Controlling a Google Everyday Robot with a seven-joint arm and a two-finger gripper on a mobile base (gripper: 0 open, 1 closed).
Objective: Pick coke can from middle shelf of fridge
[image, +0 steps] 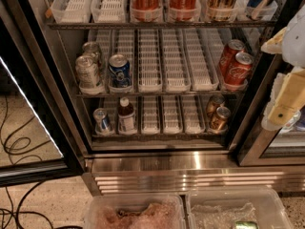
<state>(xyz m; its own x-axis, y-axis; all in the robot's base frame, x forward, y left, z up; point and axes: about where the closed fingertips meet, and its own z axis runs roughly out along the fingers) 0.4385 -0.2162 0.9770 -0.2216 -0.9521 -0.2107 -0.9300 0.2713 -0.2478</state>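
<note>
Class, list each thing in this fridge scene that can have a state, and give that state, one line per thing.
fridge door: swung open to the left.
front coke can: standing on the middle shelf, rightmost lane, not gripped.
blue can: standing, second lane from left.
bottle: upright, cap on, lower shelf.
gripper: outside the fridge at right, apart from the cans.
</note>
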